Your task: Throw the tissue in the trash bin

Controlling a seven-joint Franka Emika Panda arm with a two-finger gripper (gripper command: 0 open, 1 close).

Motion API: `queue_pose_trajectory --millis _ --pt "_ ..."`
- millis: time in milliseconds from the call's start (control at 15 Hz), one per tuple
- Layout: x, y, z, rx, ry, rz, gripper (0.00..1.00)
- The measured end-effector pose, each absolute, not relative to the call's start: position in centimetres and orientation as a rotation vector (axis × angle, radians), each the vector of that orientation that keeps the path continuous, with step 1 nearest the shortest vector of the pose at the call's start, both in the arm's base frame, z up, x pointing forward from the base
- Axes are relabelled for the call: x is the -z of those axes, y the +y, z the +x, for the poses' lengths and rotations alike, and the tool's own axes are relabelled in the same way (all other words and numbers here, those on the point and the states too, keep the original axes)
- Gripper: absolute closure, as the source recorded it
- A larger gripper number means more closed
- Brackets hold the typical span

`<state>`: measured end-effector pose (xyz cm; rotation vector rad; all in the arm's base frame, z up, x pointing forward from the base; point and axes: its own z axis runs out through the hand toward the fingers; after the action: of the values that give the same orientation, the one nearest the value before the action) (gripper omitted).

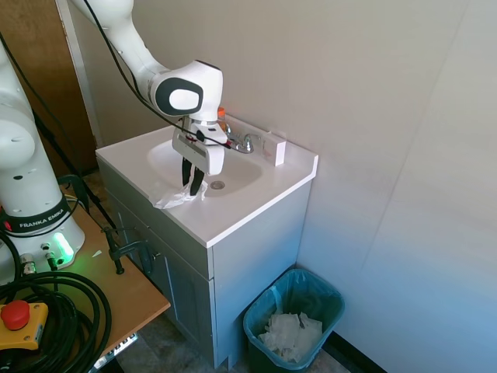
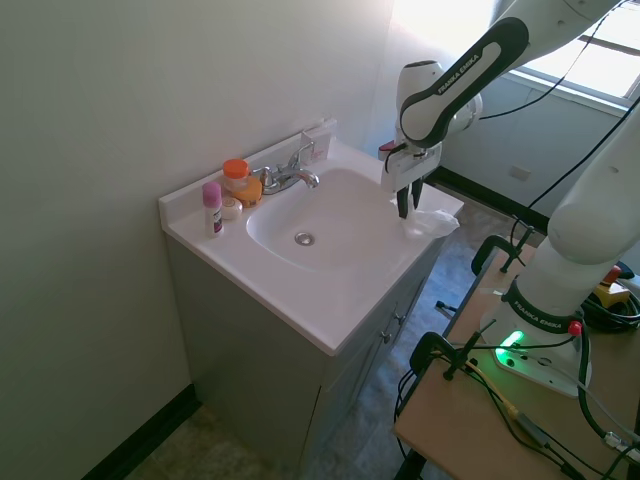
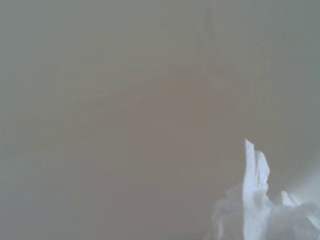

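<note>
The tissue point(image 1: 177, 198) lies crumpled on the front edge of the white bench point(image 1: 241, 206), directly under the tool point(image 1: 193, 185), whose dark fingers point down at it with tips drawn close together, touching its top folds (whether they actually pinch it, I cannot tell). The sink basin point(image 2: 310, 225) lies just beside the tool. The trash bin point(image 1: 293, 325) stands on the floor, well below and apart, holding white paper.
</note>
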<state>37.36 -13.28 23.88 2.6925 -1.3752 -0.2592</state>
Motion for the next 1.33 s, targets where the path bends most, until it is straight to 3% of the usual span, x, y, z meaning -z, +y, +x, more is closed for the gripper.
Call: queue_pose_trajectory --millis 467,733,1000,1333 --pt "-25.4 -13.3 37.9 0.220 -1.383 2.732 1.00" --pt "-34.4 -15.7 39.9 -0.005 -1.549 2.777 1.00" --pt "-41.0 -26.2 40.8 -0.255 -1.927 2.621 1.00" --pt "-35.7 -40.3 42.4 -0.300 -2.354 2.241 1.00"
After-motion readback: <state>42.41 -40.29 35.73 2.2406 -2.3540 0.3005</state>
